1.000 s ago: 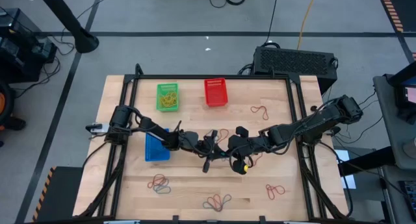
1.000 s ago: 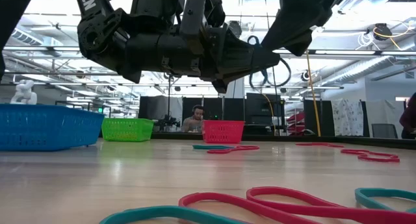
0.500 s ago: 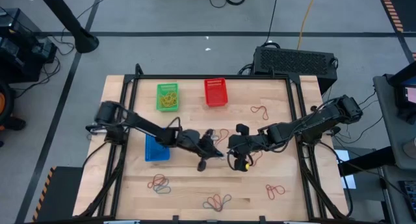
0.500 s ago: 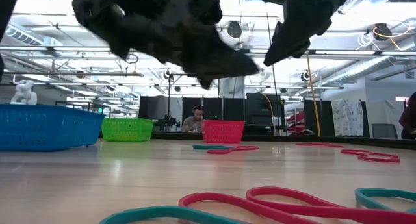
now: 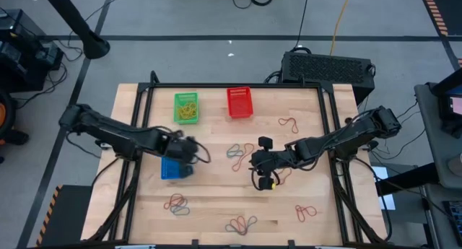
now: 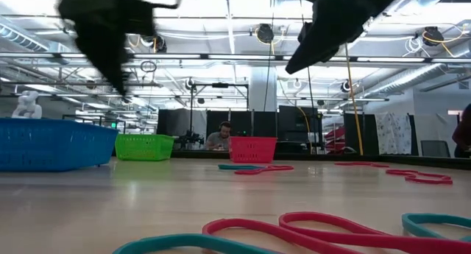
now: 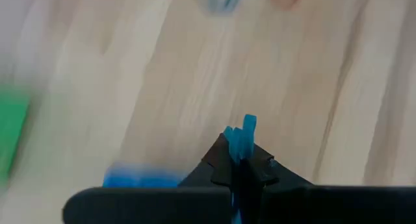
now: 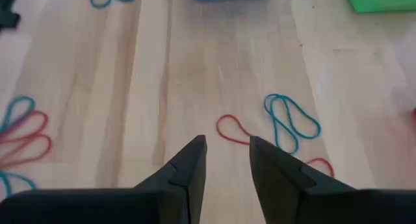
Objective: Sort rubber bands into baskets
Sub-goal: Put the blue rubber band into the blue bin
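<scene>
The left claw (image 7: pixel 239 160) is closed tight on a blue band (image 7: pixel 242 138), whose end sticks out between the fingertips. It is moving toward the blue basket (image 5: pixel 173 168), which lies just to the left of it. The green basket (image 5: pixel 185 108) and the red basket (image 5: pixel 240 102) stand farther on, at the far edge of the bench (image 5: pixel 216 191).

The right claw (image 8: pixel 226 152) is partly open and holds nothing. It is over the middle of the bench. Just ahead of its fingertips lie a red band (image 8: pixel 233 128) and a blue band (image 8: pixel 290 121), flat on the wood, beside each other. More bands (image 5: pixel 177 203) lie at the near edge of the bench, well apart from both claws.
</scene>
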